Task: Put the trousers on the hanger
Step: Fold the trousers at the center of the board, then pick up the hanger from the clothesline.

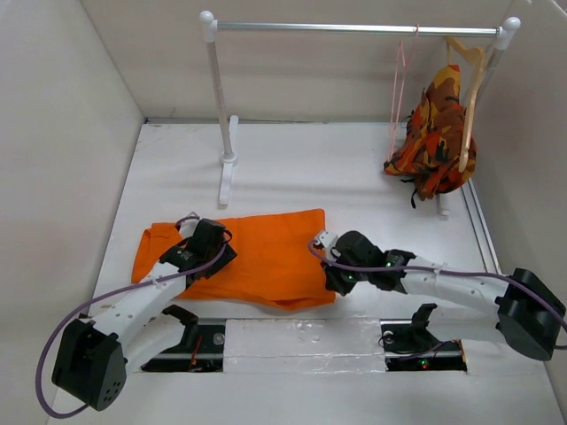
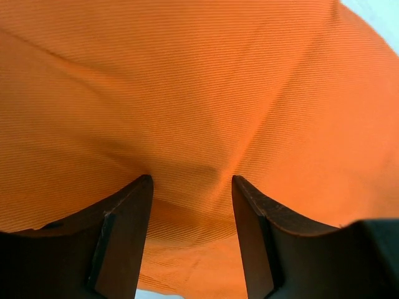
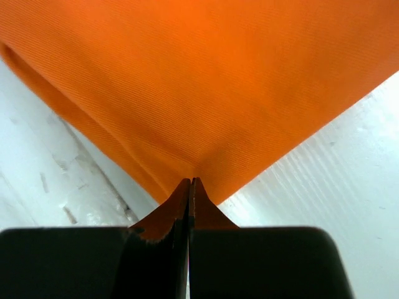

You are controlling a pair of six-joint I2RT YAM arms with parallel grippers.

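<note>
Trousers (image 1: 266,257), bright orange, lie flat across the lower middle of the top view, on the worktop (image 1: 310,168) just beyond the arm bases. Toward their left end the left fingers (image 2: 134,205) stand spread, tips pressed down on the cloth so that a small ridge rises between them; nothing is gripped there yet. At the lower right edge of the cloth the right fingers (image 3: 190,190) are clenched tight on a pinch of the fabric, which fans out from their tips. Farther back, in the upper right of the frame, the pink wire hanger (image 1: 400,88) hangs from the rail (image 1: 354,28), well apart from the trousers and beside a patterned garment (image 1: 434,133) on a wooden hanger (image 1: 468,97). The task looks to be at its start. One hold is made and the second seems about to close. Lifting, carrying and draping over the hanger are all left.
</note>
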